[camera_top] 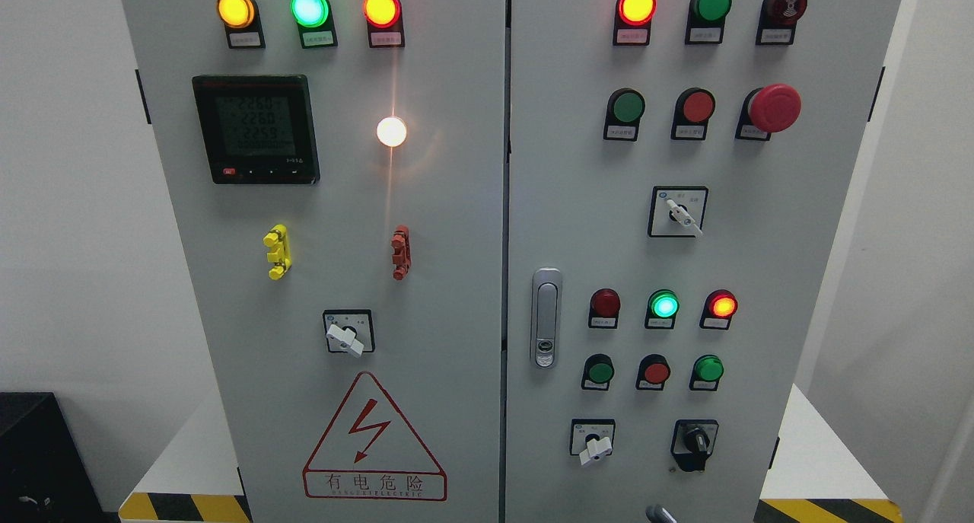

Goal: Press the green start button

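Grey metal cabinet (456, 279), two doors, faces the camera squarely. Left door: digital meter (256, 129) with dark glossy face, lit amber, green and orange lamps above it, red-bordered warning triangle (373, 439) low down. Right door: several round green buttons; which is the start button cannot be told, labels unreadable. One candidate, green button (628, 106), sits in the second row, upper right door, left of a red button (698, 106); smooth, domed, unlit, axis pointing straight out of the panel. Mushroom-shaped emergency stop (775, 108) farther right. Only the tip of one robot hand is visible; the hands' state cannot be told.
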Robot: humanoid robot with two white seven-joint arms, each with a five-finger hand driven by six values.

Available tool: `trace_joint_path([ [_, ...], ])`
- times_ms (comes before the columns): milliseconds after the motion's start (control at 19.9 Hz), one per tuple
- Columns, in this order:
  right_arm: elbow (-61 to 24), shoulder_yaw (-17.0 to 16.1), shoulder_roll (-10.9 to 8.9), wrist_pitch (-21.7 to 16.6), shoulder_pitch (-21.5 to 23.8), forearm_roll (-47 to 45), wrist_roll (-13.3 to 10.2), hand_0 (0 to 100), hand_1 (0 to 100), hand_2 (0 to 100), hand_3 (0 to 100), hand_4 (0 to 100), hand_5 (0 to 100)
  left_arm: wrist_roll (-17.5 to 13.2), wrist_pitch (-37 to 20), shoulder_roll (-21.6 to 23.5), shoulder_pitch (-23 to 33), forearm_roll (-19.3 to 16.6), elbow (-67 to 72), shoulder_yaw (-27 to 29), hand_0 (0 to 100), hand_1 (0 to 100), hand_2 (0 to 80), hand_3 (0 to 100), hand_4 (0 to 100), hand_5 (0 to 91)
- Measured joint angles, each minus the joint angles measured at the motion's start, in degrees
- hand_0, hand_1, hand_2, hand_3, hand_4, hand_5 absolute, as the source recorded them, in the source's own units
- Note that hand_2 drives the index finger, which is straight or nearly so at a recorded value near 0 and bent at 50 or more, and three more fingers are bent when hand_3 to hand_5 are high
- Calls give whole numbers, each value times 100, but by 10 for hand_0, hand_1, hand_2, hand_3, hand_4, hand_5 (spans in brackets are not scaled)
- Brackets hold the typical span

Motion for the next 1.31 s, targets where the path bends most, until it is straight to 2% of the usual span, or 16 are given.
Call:
trace_joint_path([
  [403,9,-3,-1,-25,0,59,0,0,74,0,0,0,0,0,0,0,0,0,0,0,120,556,0,0,0,0],
  [453,5,-3,-1,-52,0,87,1,0,188,0,0,0,0,0,0,0,0,0,0,0,120,556,0,0,0,0],
  [553,-6,0,-1,-137,0,129,14,0,269,0,72,6,0,0,0,0,0,0,0,0,120,556,0,0,0,0],
  [604,-13,1,-1,-194,0,145,28,0,325,0,167,122,0,0,0,0,0,0,0,0,120,556,0,0,0,0],
  [654,-21,2,-1,-256,0,194,3,0,334,0,231,191,0,0,0,0,0,0,0,0,120,556,0,0,0,0],
  [704,-30,2,-1,-328,-1,286,-56,27,352,0,312,278,111,0,0,-1,0,0,0,0,120,556,0,0,0,0],
  [755,-37,2,-1,-423,-1,396,-142,50,350,0,330,295,146,0,0,-1,0,0,0,0,120,556,0,0,0,0],
  [805,-43,1,-1,-509,-1,503,-224,67,360,0,392,363,261,0,0,-1,0,0,0,0,120,556,0,0,0,0],
  [855,-51,0,-1,-591,-3,618,-311,84,360,0,435,414,316,0,0,0,0,0,0,0,120,556,0,0,0,0],
  [906,-59,-1,-1,-637,-7,730,-377,92,358,0,451,426,342,0,0,0,0,0,0,0,120,556,0,0,0,0],
  [1006,-81,-3,-1,-700,-16,954,-469,104,363,0,578,576,526,0,0,-1,0,0,0,0,120,556,0,0,0,0],
  [1057,-92,-3,-1,-717,-20,1066,-521,107,365,0,601,601,566,0,0,0,0,0,0,0,120,556,0,0,0,0],
  [1107,-103,-2,-1,-731,-31,1183,-573,111,379,0,664,659,649,0,0,-1,0,0,0,0,120,556,0,0,0,0],
  [1308,-139,0,1,-783,-81,1854,-886,179,384,0,748,763,821,0,0,-1,0,0,0,0,120,556,0,0,0,0],
])
